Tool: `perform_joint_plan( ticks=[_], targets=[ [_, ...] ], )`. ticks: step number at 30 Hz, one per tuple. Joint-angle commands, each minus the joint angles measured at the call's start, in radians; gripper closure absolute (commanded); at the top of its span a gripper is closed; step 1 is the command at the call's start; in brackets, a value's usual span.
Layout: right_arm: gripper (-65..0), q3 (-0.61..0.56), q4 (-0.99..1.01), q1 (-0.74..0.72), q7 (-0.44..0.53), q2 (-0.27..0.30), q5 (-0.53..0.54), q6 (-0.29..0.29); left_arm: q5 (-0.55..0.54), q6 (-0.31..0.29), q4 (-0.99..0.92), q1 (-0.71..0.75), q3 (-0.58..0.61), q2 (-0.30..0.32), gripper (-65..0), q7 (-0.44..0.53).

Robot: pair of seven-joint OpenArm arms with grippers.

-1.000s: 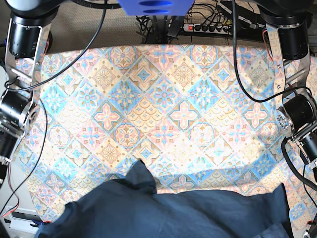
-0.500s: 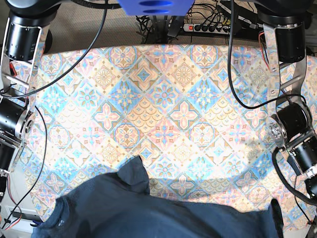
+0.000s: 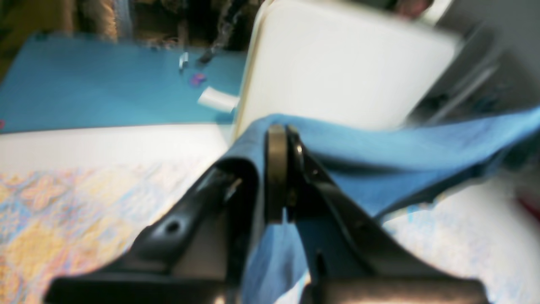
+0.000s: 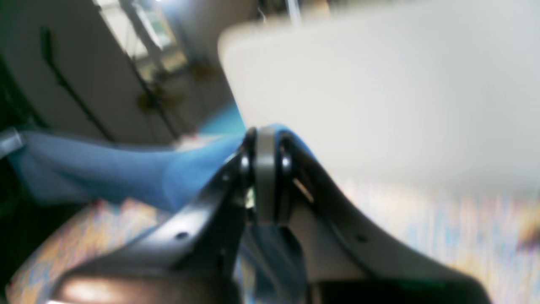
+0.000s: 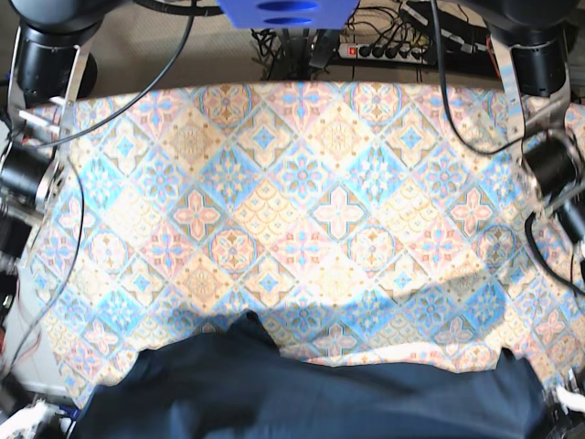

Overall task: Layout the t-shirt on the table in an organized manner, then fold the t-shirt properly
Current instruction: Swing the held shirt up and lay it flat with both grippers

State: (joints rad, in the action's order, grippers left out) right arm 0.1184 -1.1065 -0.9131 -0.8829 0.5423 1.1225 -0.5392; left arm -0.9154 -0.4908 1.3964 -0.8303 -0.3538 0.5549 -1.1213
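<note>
T-shirt [image 5: 302,393], pinched in both the left end effector [image 3: 280,177] and right end effector [image 4: 263,177], hangs bunched over the table's [image 5: 302,210] near edge, neither laid out nor folded.

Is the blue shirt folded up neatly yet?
No. The t-shirt isn't folded; it's stretched between both shut grippers, hanging over the table's near edge.

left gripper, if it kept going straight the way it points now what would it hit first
Probably the big white panel straight ahead of the left gripper, which is shut on the t-shirt. The view is blurred, so depth is unclear.
</note>
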Motion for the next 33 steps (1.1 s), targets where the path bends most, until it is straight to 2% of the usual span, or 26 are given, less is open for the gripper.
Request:
perform_joint_plan(
  ticks=[1, 3, 8, 11, 16, 22, 29, 33],
  targets=[
    [0.0, 0.023, -0.033, -0.002, 0.026, 0.029, 0.035, -0.006, -0.041, -0.006, 0.057, 0.007, -0.017, 0.024, 0.0, 0.034],
    [0.0, 0.071, -0.060, 0.093, 0.021, 0.031, 0.037, -0.006, -0.055, -0.006, 0.110, 0.113, -0.064, 0.029, 0.0, 0.031],
    [0.0, 0.134, -0.159, 0.315, 0.021, 0.031, 0.046, -0.006, -0.095, -0.006, 0.142, 0.259, -0.080, 0.034, 0.0, 0.030],
    [0.0, 0.160, -0.231, 0.420, 0.015, 0.034, 0.083, -0.006, -0.095, -0.006, 0.231, 0.366, -0.121, 0.034, 0.0, 0.027],
    [0.0, 0.241, -0.324, 0.622, -0.012, 0.048, 0.135, -0.006, -0.097, -0.006, 0.324, 0.527, -0.184, 0.026, 0.0, -0.042],
    [0.0, 0.358, -0.516, 0.926, -0.012, 0.046, 0.155, -0.006, -0.112, -0.007, 0.439, 0.780, -0.224, 0.024, 0.0, -0.042],
    [0.0, 0.396, -0.703, 1.172, -0.012, 0.040, 0.155, -0.006, -0.132, -0.010, 0.444, 1.027, -0.228, 0.034, 0.0, -0.039],
    [0.0, 0.395, -0.716, 1.277, -0.014, 0.040, 0.155, -0.006, -0.123, -0.010, 0.444, 1.120, -0.228, 0.052, 0.0, -0.039]
  ],
)
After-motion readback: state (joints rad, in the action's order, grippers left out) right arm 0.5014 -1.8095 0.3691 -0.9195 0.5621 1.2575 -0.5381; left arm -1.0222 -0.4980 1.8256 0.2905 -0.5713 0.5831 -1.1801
